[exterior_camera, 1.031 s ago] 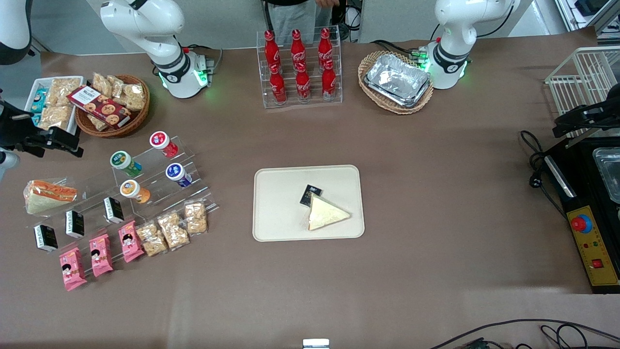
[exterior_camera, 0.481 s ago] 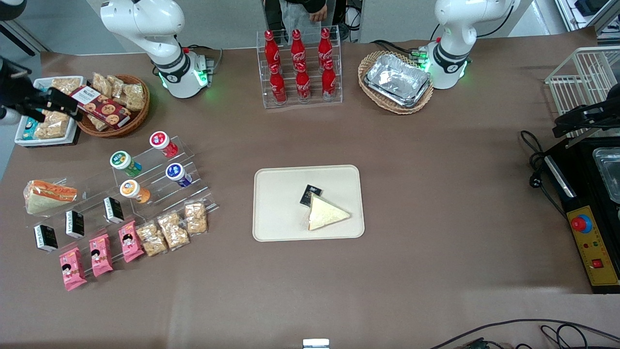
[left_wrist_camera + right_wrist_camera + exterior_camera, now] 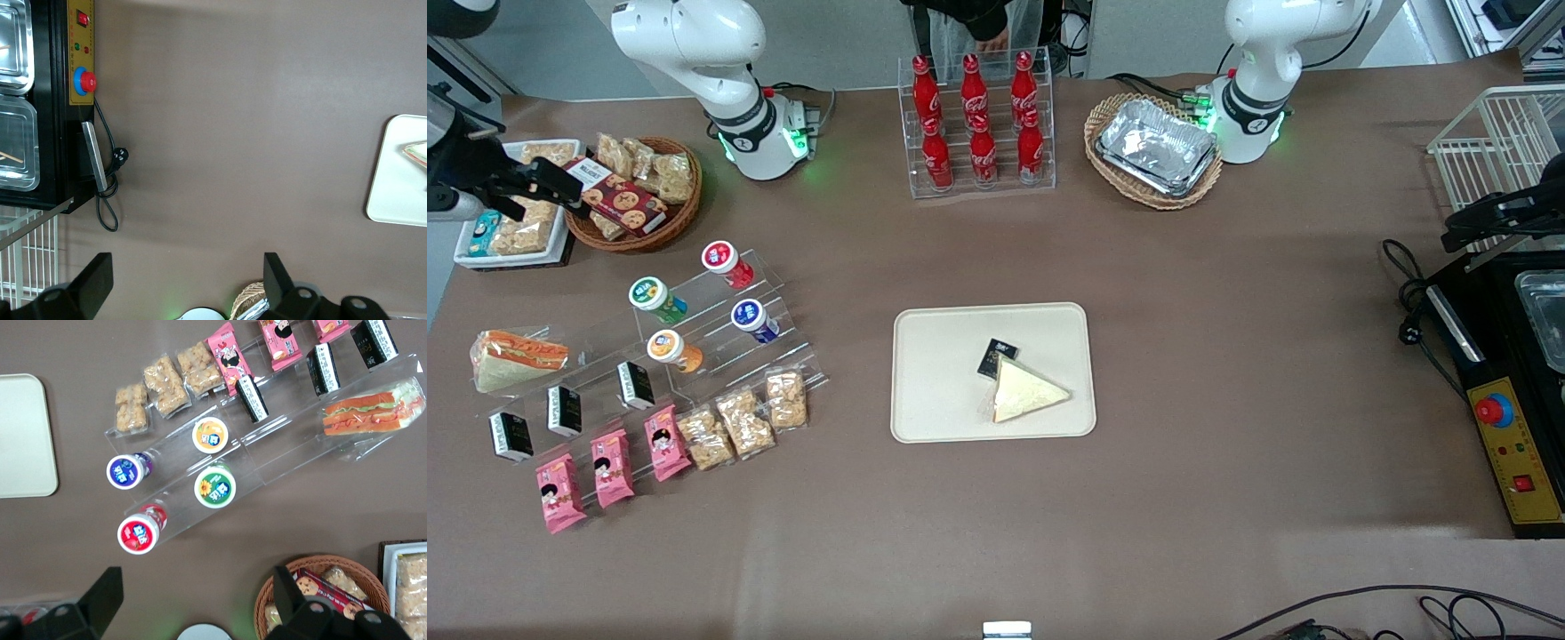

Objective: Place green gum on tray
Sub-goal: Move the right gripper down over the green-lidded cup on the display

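Observation:
The green gum [image 3: 656, 299], a green bottle with a white cap, lies on a clear stepped stand toward the working arm's end of the table. It also shows in the right wrist view [image 3: 215, 487]. The cream tray [image 3: 943, 373] lies at the table's middle and holds a sandwich wedge [image 3: 1024, 392] and a small black packet [image 3: 997, 357]. An edge of the tray shows in the right wrist view [image 3: 23, 433]. My right gripper [image 3: 560, 191] hangs open and empty high above the snack basket's edge, farther from the front camera than the gum. Its fingers [image 3: 107, 593] stand wide apart.
Orange [image 3: 673, 349], blue [image 3: 753, 320] and red [image 3: 727, 263] bottles share the stand with the gum. A wicker snack basket [image 3: 633, 191] and a white snack tray [image 3: 511, 222] sit under the gripper. A cola rack [image 3: 976, 124] and a basket of foil trays [image 3: 1154, 148] stand near the arm bases.
My right gripper has moved away from the front camera, from above the table beside the stand to above the white snack tray and basket. Nothing on the table has moved.

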